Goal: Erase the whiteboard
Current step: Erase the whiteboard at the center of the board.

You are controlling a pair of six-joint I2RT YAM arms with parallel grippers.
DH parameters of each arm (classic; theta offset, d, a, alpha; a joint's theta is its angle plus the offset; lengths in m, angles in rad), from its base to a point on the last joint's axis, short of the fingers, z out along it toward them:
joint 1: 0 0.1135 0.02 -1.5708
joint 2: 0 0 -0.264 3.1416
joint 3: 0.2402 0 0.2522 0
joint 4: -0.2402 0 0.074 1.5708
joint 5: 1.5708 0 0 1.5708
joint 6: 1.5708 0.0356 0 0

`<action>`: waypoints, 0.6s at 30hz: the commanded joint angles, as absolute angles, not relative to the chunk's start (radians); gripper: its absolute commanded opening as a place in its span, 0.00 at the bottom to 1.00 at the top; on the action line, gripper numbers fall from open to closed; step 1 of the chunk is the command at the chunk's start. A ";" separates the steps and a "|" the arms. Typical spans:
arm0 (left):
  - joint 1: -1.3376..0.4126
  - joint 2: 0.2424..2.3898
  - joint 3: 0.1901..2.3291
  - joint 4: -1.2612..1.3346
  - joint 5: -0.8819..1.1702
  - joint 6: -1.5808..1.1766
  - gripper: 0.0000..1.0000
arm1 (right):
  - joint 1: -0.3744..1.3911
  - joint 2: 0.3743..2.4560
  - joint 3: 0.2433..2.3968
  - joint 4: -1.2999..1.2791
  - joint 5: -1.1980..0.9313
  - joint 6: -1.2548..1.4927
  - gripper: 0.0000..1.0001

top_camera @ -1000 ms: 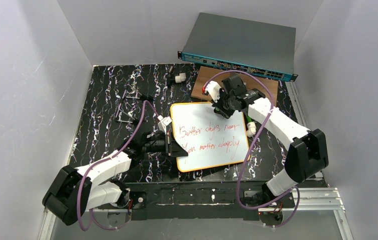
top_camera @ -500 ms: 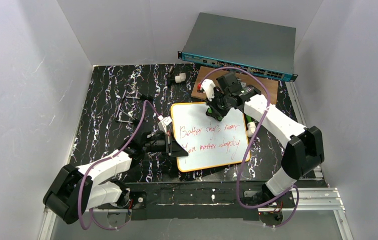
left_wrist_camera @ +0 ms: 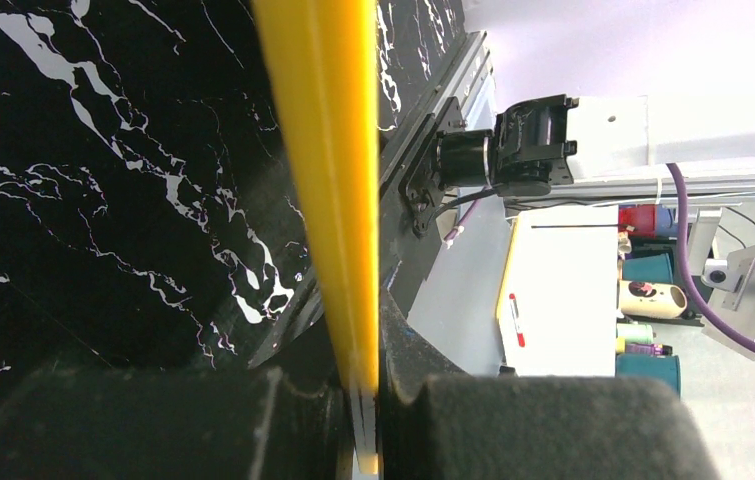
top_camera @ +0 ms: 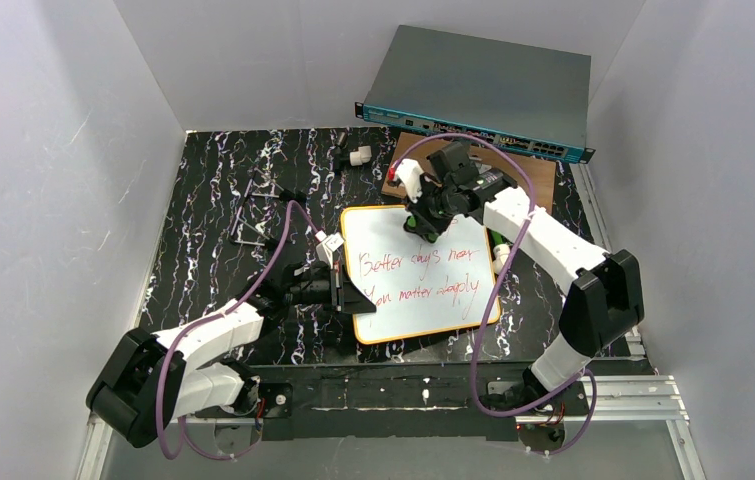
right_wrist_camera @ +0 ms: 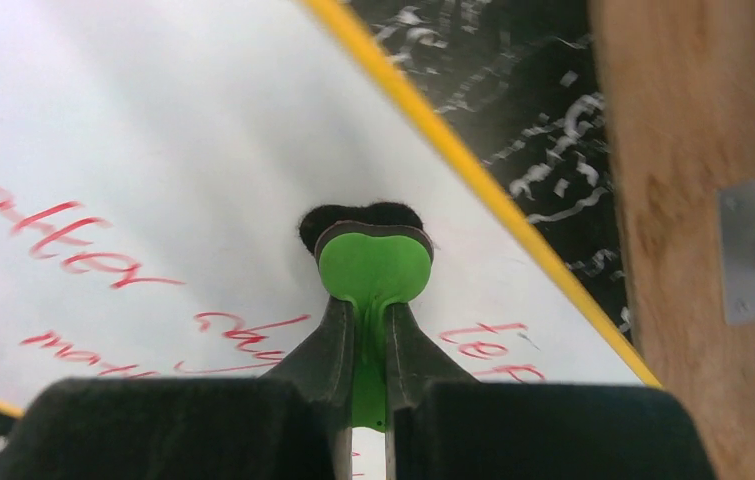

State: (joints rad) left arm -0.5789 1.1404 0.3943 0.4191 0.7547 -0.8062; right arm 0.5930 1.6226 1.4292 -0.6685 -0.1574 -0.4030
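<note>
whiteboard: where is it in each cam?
Top external: whiteboard centre, between the arms.
Left wrist: only its yellow rim, edge-on, mid-frame, pinched by the left gripper.
Right wrist: white face with red writing, left and centre, behind the green eraser.
Shared landmark: black marbled tabletop.

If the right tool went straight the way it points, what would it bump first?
Probably the whiteboard: the green eraser held by the right tool aims at its white surface, maybe touching.

From above, the right gripper covers part of the red writing so we cannot read it whole, the left gripper hides a stretch of the left rim of the whiteboard, and at the right wrist the green eraser conceals most of its black pad.
</note>
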 commanded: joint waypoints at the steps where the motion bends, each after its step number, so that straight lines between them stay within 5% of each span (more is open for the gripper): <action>1: -0.596 1.119 0.426 0.479 0.815 -0.662 0.00 | 0.640 1.631 1.443 -0.753 -0.302 -0.491 0.01; 11: -0.596 1.128 0.453 0.419 0.826 -0.625 0.00 | 0.501 1.538 1.294 -0.534 0.018 -0.370 0.01; 18: -0.596 1.134 0.474 0.394 0.837 -0.612 0.00 | 0.494 1.504 1.247 -0.729 -0.324 -0.560 0.01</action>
